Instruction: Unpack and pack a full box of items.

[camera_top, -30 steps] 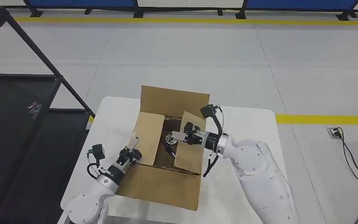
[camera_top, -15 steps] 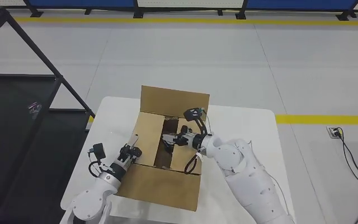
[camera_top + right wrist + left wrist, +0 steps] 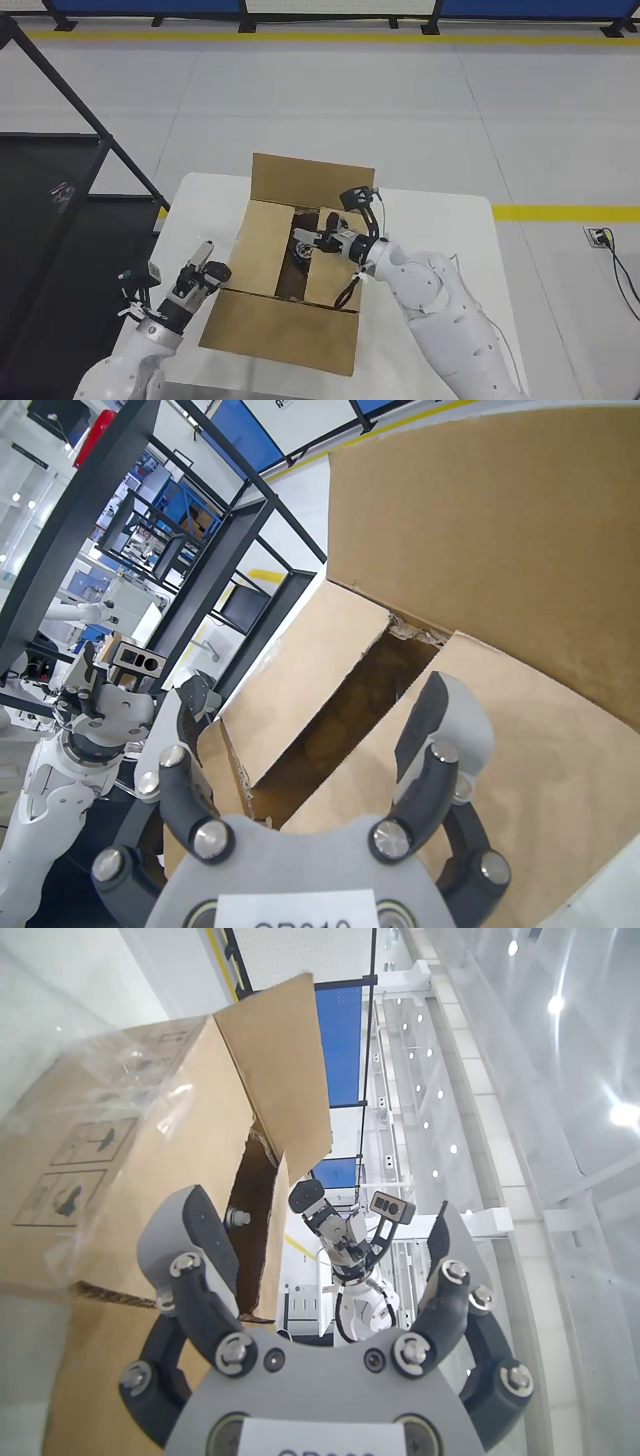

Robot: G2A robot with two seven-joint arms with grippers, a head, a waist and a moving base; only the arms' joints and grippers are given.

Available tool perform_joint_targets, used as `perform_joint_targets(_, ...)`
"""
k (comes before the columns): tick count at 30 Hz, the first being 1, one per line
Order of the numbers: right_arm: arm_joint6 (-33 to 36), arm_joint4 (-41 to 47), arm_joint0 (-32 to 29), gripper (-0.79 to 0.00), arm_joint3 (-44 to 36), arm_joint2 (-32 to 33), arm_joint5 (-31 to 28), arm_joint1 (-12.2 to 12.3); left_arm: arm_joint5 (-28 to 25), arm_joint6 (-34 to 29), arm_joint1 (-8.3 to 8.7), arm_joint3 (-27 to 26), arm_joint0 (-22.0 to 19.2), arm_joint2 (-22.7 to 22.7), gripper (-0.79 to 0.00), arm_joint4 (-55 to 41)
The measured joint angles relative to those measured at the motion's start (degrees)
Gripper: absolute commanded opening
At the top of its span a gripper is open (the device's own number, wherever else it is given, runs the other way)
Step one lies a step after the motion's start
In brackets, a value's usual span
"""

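Cardboard box [image 3: 285, 300] is sitting on your white table [image 3: 440, 230], turned slightly askew, with its back flap [image 3: 312, 180] standing upright and its front flap [image 3: 280, 335] lying outward over the near side. You are seeing the two inner flaps folding in over the opening, leaving a dark gap [image 3: 292, 272] between them. Your right gripper [image 3: 306, 243] is hovering over that gap toward the back of the box. The right wrist view is showing its fingers [image 3: 450, 720] standing apart with nothing between them, one of them over the right inner flap [image 3: 500, 750]. Your left gripper [image 3: 203, 262] is hanging near the box's left side, apart from the cardboard in the top view. Its fingers [image 3: 200, 1218] are also spreading wide and holding nothing. Clear tape [image 3: 125, 1073] is lying wrinkled across the wall facing that gripper, above printed handling symbols [image 3: 75, 1168].
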Motion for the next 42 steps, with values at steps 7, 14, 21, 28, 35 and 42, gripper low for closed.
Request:
perform_joint_targets(7,-1.14,-0.33,-0.57,0.000,-0.27,0.01,0.94,-0.02,1.46,-10.54,1.41,3.75,6.39,-11.24,0.000,-0.62)
perform_joint_targets(14,-18.00,1.76,-3.96,0.000,-1.06,4.22,4.36,-0.07,8.48,-25.56,2.62,9.48,7.14,-12.05,0.000,-1.66)
perform_joint_targets(21,-29.91,7.37,-2.13,0.000,5.26,7.25,8.55,-0.77,8.55,-37.98,3.41,10.41,8.13,-10.19,0.000,-2.88)
perform_joint_targets(28,-36.56,13.70,3.66,0.000,17.57,8.24,6.30,-1.77,6.44,-42.01,3.49,7.98,8.59,-9.95,0.000,-11.08)
perform_joint_targets(35,-30.56,19.22,12.48,0.000,32.68,6.58,-1.64,-2.94,6.68,-39.81,3.33,5.61,8.01,-8.45,0.000,-17.02)
perform_joint_targets(42,-23.48,23.68,17.05,0.000,41.42,5.95,-16.64,-3.42,5.59,-33.71,2.94,2.34,7.88,-7.45,0.000,-22.13)
